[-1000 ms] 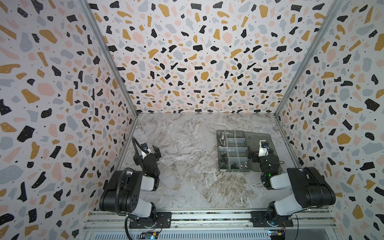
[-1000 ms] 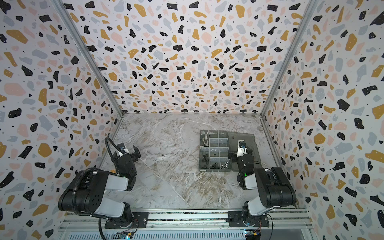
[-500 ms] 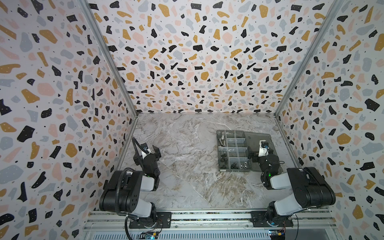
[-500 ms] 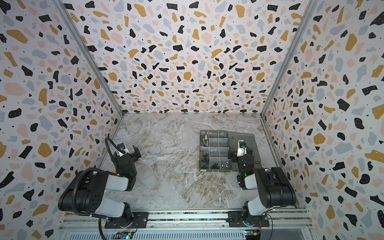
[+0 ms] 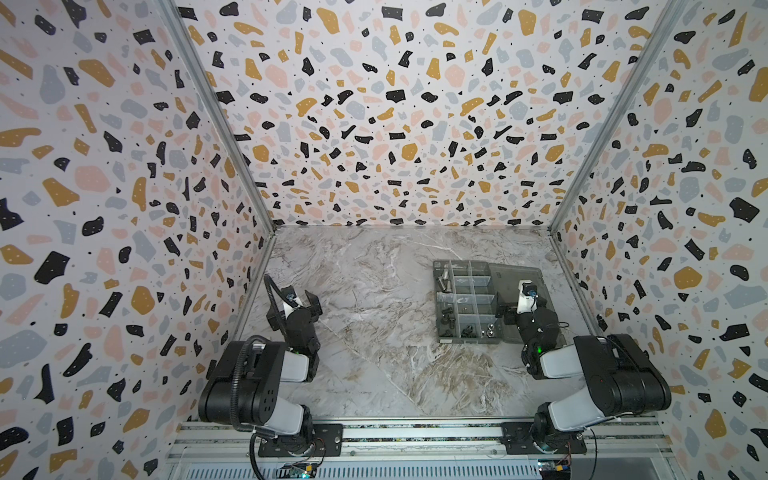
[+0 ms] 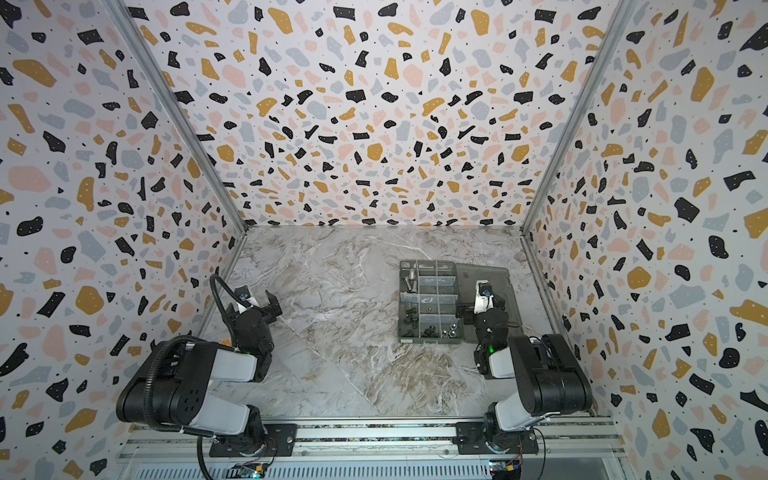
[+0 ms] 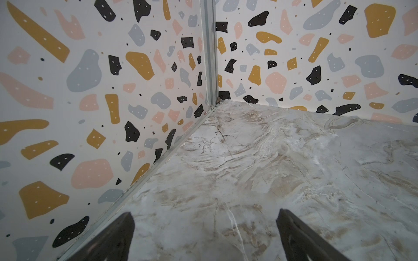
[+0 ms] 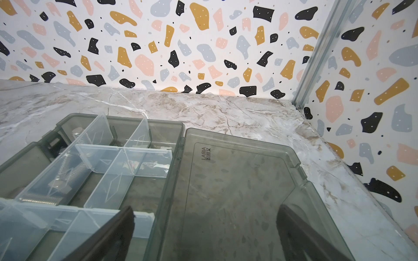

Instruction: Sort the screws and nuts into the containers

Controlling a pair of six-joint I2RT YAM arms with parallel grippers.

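The containers (image 5: 469,341) are compartments of a smoky-grey organiser box at the right, its flat lid (image 5: 517,272) lying open beside it. Silver screws (image 5: 444,279) lie in a far compartment and black screws (image 5: 447,316) in a nearer one. Black and silver nuts (image 5: 478,331) sit in the near row. My right gripper (image 5: 520,306) hovers open across the box's right wall (image 8: 172,171) and the lid (image 8: 237,180), holding nothing; silver screws (image 8: 72,167) show behind clear dividers. My left gripper (image 5: 291,302) stands open and empty by the left wall, over bare marble (image 7: 226,169).
Terrazzo-patterned walls (image 5: 374,124) enclose the marble tabletop (image 5: 365,332) on three sides. Metal corner posts (image 7: 209,56) stand at the back corners. The arm bases sit on a rail (image 5: 415,434) along the front edge.
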